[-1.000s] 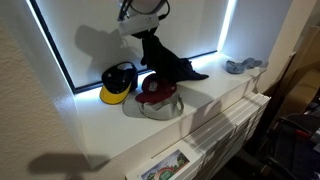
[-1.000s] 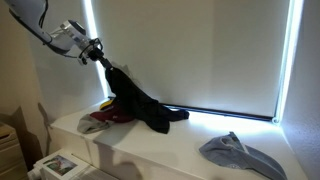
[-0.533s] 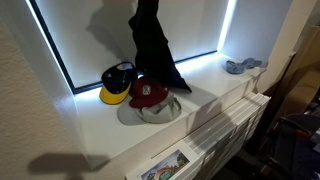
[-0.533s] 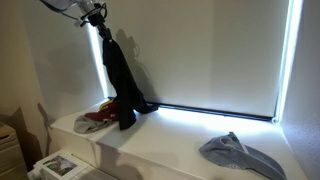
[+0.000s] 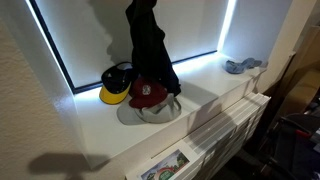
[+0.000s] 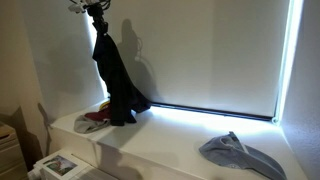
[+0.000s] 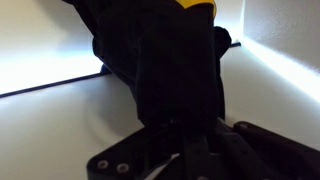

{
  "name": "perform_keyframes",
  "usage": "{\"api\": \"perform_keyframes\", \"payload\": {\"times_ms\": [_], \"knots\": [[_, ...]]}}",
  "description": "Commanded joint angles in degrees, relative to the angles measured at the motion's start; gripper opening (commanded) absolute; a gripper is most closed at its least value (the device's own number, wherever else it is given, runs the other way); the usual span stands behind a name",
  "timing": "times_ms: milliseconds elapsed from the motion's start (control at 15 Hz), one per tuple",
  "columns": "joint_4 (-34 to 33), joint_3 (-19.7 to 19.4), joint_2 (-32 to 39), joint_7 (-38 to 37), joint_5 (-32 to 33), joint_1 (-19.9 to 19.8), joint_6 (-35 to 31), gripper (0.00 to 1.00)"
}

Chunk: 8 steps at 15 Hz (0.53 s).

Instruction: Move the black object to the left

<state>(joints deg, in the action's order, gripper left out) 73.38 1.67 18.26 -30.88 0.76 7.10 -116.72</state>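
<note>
The black object is a black garment (image 5: 152,50) hanging in a long drape from my gripper (image 6: 97,12), which is shut on its top near the upper edge of the exterior view. It also shows in the other exterior view (image 6: 117,75). Its lower end hangs beside the red cap (image 5: 150,92) and the yellow-brimmed black cap (image 5: 117,82) on the white sill. In the wrist view the black cloth (image 7: 165,65) fills the middle, pinched at my gripper (image 7: 190,135).
A grey cap (image 6: 240,155) lies at the far end of the white sill (image 6: 170,140); it also shows in the other exterior view (image 5: 243,66). A closed blind (image 6: 200,50) stands behind. A printed sheet (image 5: 165,165) lies on the lower ledge.
My gripper has risen with the black garment, lifting it off the sill until it hangs nearly straight.
</note>
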Motion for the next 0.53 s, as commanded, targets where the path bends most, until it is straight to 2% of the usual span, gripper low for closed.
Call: {"api": "perform_keyframes", "payload": {"times_ms": [0,267,467], "knots": [[-3.3,1.0,3.6,3.9,-0.8,0.0,3.0,0.29],[-5.8,-0.7,8.4,4.2,-0.3,-0.1,4.4,0.55],[-8.2,-3.2,11.3,1.3,-1.7,-2.1,6.8,0.78]]}}
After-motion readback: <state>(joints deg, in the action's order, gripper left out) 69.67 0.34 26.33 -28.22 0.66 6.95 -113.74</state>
